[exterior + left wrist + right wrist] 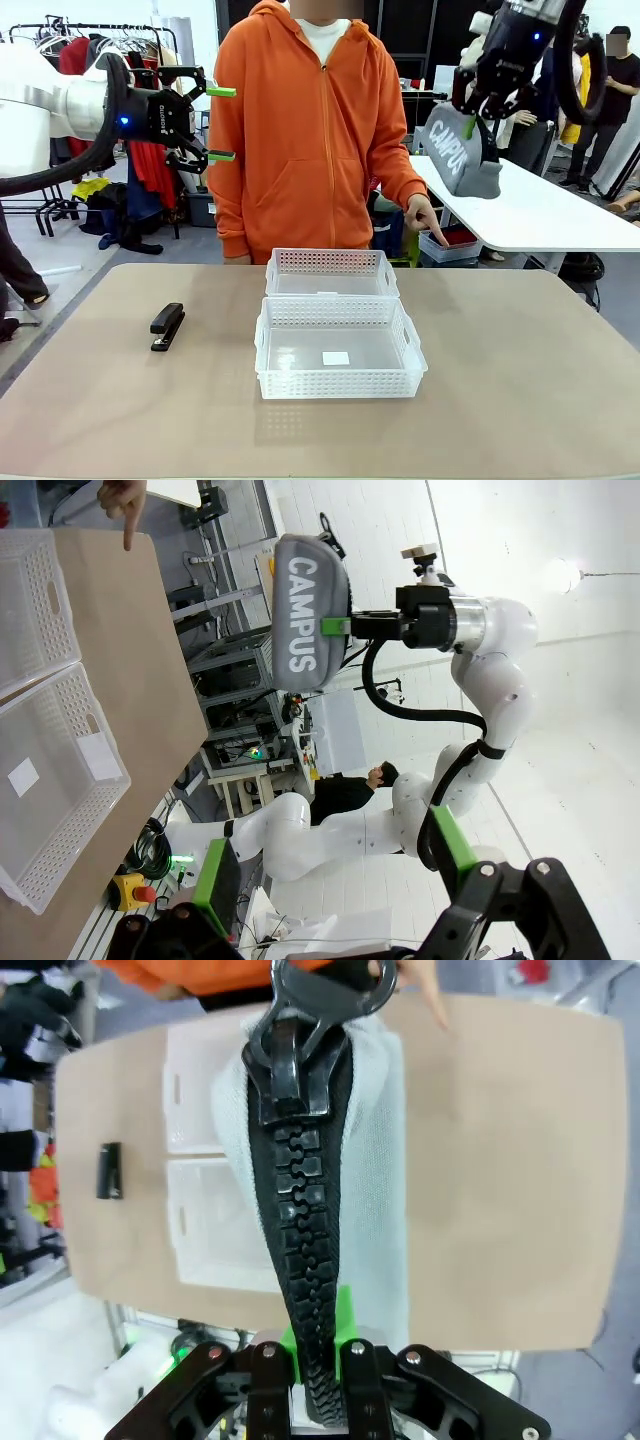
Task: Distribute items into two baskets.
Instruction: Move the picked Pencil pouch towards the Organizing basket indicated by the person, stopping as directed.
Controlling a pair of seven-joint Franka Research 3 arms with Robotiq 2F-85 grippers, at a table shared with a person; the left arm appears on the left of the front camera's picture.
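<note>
On the table [520, 380] the nearer basket [340, 383] and the farther basket [331, 262] stand touching, with the stapler [167, 326] lying well to their left. Above the table's left side, the left gripper [222, 124] hangs wide open, holding nothing. High on the right, the right gripper [472, 122] is clamped on the zipper edge of the pouch [460, 155], which dangles below its jaws. Beyond, a person's hand [425, 215] points downward.

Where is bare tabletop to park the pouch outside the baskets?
Widest free patch: the table right of the near basket and far basket, out to its right edge. Also bare: the strip before the near basket, and between the stapler and the baskets. Crowded: the centre, and the far-right edge where a person's hand points down.
</note>
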